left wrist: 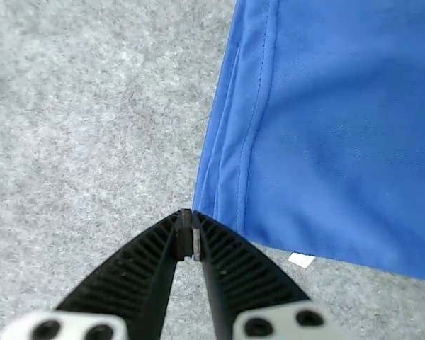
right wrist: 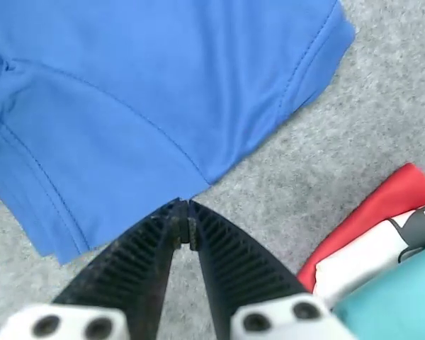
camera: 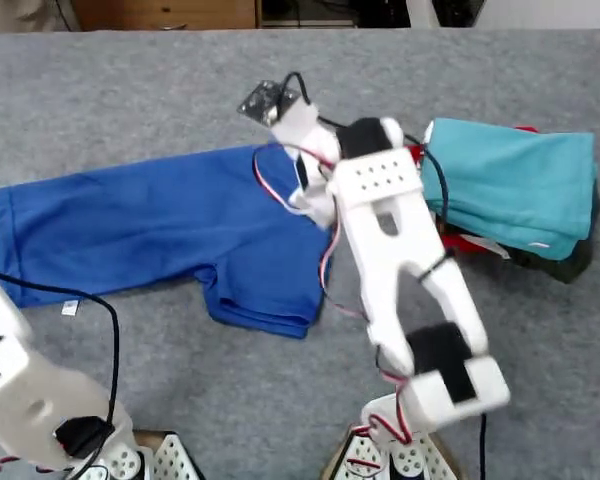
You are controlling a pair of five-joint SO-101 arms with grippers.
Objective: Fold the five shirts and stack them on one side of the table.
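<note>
Blue shirt [camera: 150,225]: one, spread from table [camera: 100,100] centre to left edge. Stack [camera: 480,200] by right edge: one teal shirt [camera: 515,180] on top. The high view shows a dark layer [camera: 570,262] at bottom. My right wrist view shows a red layer [right wrist: 382,212] and a white layer [right wrist: 372,258] under teal. My left end effector [left wrist: 190,237]: clenched, empty, at blue hem corner. My right end effector [right wrist: 185,219]: clenched, empty, at blue edge.
</note>
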